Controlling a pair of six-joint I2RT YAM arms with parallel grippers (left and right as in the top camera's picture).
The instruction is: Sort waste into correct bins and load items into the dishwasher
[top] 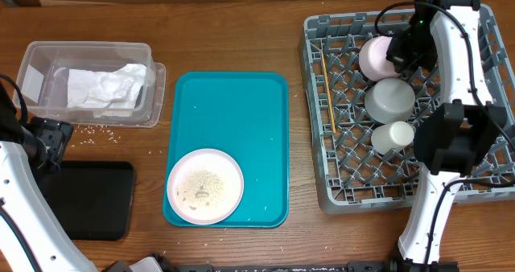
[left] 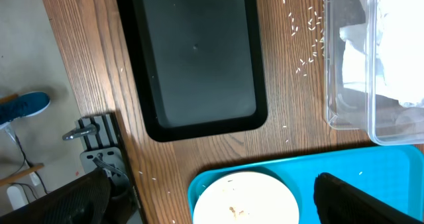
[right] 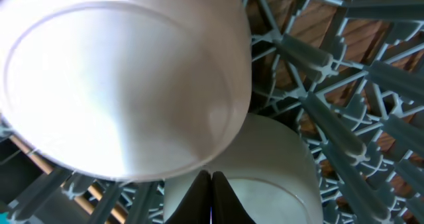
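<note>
The grey dish rack (top: 334, 193) holds a pale pink bowl (top: 373, 57), a grey-green bowl (top: 389, 99), a white cup (top: 394, 135) and chopsticks (top: 327, 95). My right gripper (top: 401, 53) hangs over the rack beside the pink bowl. In the right wrist view its fingertips (right: 211, 197) are shut together with nothing between them, just under the pink bowl's rim (right: 126, 85) and above the grey-green bowl (right: 265, 177). The round plate (top: 204, 185) with rice residue lies on the teal tray (top: 241, 103). My left gripper (top: 50, 142) stands open near the black tray (top: 88, 199).
The clear tub (top: 88, 83) at the back left holds crumpled white napkins (top: 105, 87). Loose rice grains (top: 92, 131) lie on the wood between the tub and the black tray (left: 199, 58). The table's front edge runs close to the left arm.
</note>
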